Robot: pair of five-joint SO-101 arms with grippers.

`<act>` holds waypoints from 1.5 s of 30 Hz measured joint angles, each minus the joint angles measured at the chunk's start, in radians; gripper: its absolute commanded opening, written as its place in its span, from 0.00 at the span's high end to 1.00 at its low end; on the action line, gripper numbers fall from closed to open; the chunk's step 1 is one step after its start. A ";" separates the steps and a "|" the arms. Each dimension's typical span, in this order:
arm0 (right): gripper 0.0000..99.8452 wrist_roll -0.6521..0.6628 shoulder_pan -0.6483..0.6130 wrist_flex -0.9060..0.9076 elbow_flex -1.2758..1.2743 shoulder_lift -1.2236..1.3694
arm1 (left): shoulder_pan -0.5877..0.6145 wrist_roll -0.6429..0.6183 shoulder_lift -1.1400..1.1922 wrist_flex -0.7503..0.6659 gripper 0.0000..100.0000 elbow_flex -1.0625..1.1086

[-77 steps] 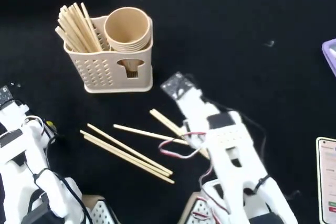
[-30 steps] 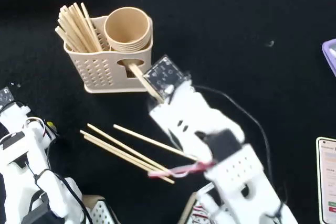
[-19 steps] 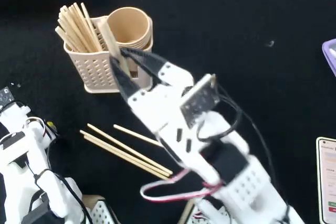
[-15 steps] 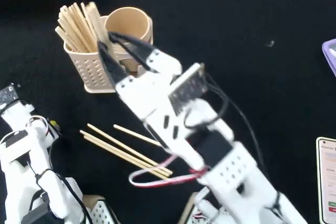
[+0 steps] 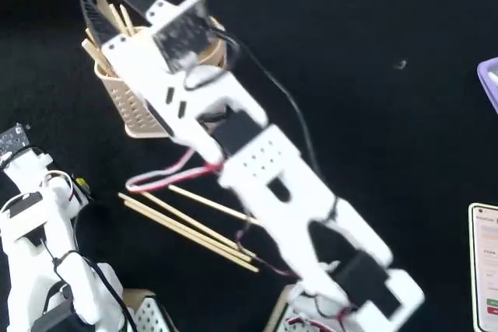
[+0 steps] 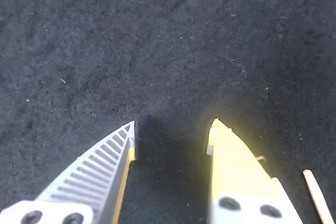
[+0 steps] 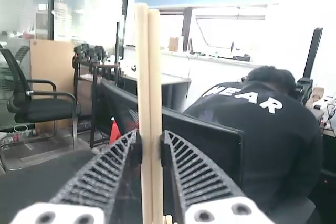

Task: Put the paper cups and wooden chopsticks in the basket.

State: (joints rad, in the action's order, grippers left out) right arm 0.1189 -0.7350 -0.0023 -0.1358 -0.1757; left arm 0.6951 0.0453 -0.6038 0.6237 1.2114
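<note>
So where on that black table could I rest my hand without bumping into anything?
The widest bare patch of table lies between the right arm and the purple object and white device at the edge. A smaller strip separates the basket from the left arm. Crowded: around the basket and the loose chopsticks.

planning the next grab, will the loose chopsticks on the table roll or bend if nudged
Probably stiff: the loose chopsticks lie straight on the table. Thin and likely light, they may skid or pivot when nudged. The chopstick pair in the right gripper shows no bend.
</note>
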 measured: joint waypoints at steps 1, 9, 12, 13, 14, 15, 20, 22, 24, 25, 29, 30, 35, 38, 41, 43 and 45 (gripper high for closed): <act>0.99 0.000 0.000 0.000 0.028 0.038 | 0.000 0.000 0.000 0.000 0.78 0.000; 0.92 0.000 0.000 0.035 0.058 0.216 | 0.002 0.000 0.000 0.000 0.78 0.011; 0.80 0.000 0.000 0.135 0.103 0.218 | 0.002 0.000 0.000 0.000 0.78 0.011; 0.78 0.000 0.000 0.178 0.127 0.218 | 0.002 0.000 0.000 0.000 0.78 0.011; 0.78 0.000 0.000 0.224 0.150 0.216 | 0.002 0.000 0.000 0.000 0.78 0.011; 0.79 0.000 0.000 0.276 0.173 0.215 | 0.002 0.000 0.000 0.000 0.78 0.011; 0.85 0.000 0.000 0.537 0.285 0.176 | 0.002 0.000 0.000 0.000 0.78 0.011; 0.87 0.000 0.000 0.640 0.315 0.124 | 0.002 0.000 0.000 0.000 0.78 0.011; 0.87 0.000 0.000 0.766 0.321 0.055 | 0.002 0.000 0.000 0.000 0.78 0.011; 0.87 0.000 0.000 0.833 0.321 0.021 | 0.002 0.000 0.000 0.000 0.78 0.011; 0.86 0.002 0.000 1.112 0.285 -0.107 | 0.002 0.000 0.000 0.000 0.78 0.011; 0.85 0.002 0.000 1.169 0.256 -0.137 | 0.002 0.000 0.000 0.000 0.78 0.011; 0.80 0.005 0.000 1.287 0.026 -0.252 | 0.002 0.000 0.000 0.000 0.78 0.011; 0.80 0.055 0.000 1.238 -0.206 -0.308 | 0.002 0.000 0.000 0.000 0.78 0.011; 0.80 0.097 -0.014 1.119 -0.465 -0.358 | 0.002 0.000 0.000 0.000 0.78 0.011; 0.80 0.109 -0.055 1.042 -0.618 -0.374 | 0.002 0.000 0.000 0.000 0.78 0.011; 0.80 0.110 -0.103 0.976 -0.735 -0.377 | 0.002 0.000 0.000 0.000 0.78 0.011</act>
State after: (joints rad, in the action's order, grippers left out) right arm 0.2294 -0.8378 0.9735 -0.8707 -0.5531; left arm 0.6966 0.0453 -0.6038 0.6237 1.2221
